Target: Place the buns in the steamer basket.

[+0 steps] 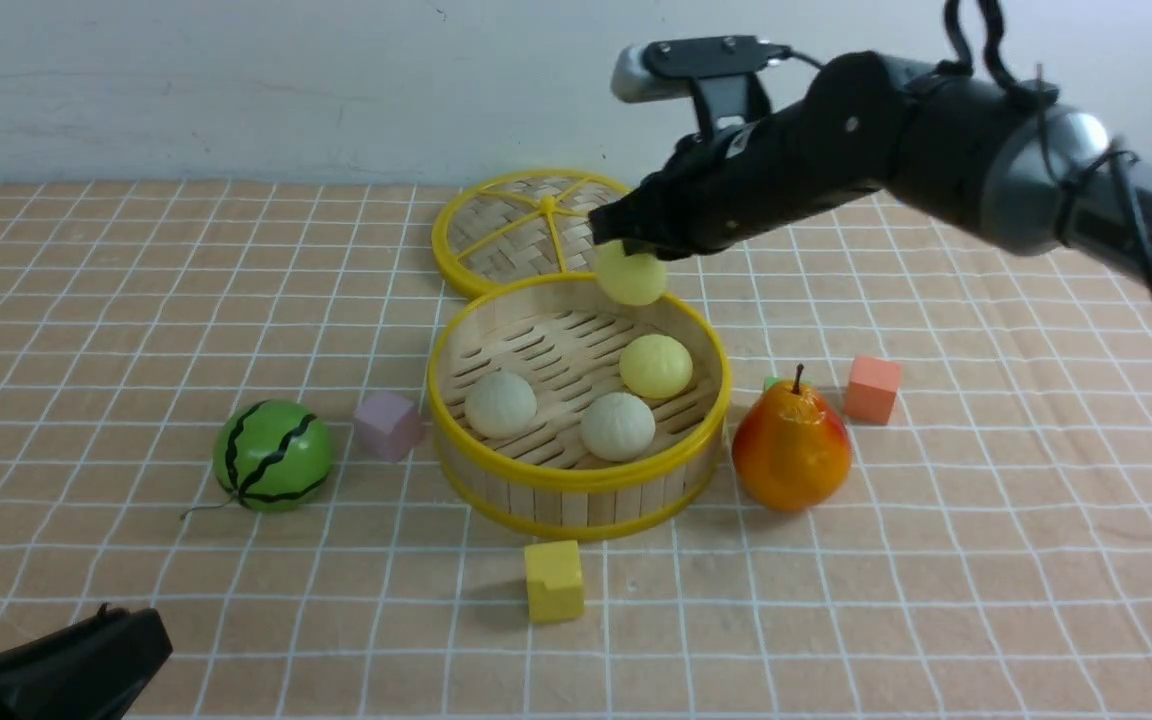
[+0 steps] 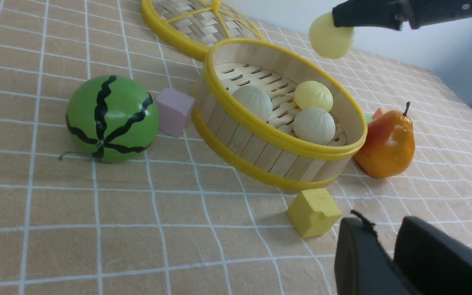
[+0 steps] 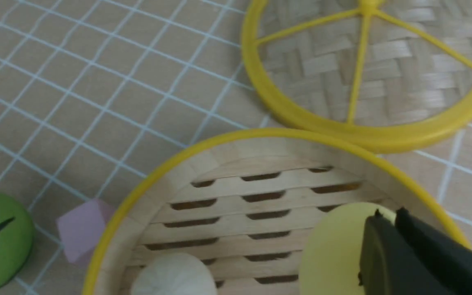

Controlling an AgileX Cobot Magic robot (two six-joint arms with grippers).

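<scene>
Gripping a pale yellow bun (image 1: 631, 278) with the right gripper (image 1: 626, 245), fingers pinched on its top, in the air just above the far rim of the steamer basket (image 1: 556, 500). Not yet inside.

Already on the slats of the steamer basket: a second yellow bun (image 1: 655, 366) at the far right, one off-white bun (image 1: 501, 403) at the near left, another off-white bun (image 1: 617, 426) near the middle front.

Behind the steamer basket, right against its far rim: the woven lid (image 1: 526, 225), lying flat.

To its left: a pink cube (image 1: 388, 424) just beside the wall, then a watermelon ball (image 1: 273, 455) farther out.

To its right: a pear (image 1: 791, 450) just beside the wall, with an orange cube (image 1: 873, 389) beyond.

In front, near the wall: a yellow cube (image 1: 554, 580).

Well apart from the steamer basket, on the near left: the left gripper (image 2: 388, 235), fingers slightly parted, nothing between them.
</scene>
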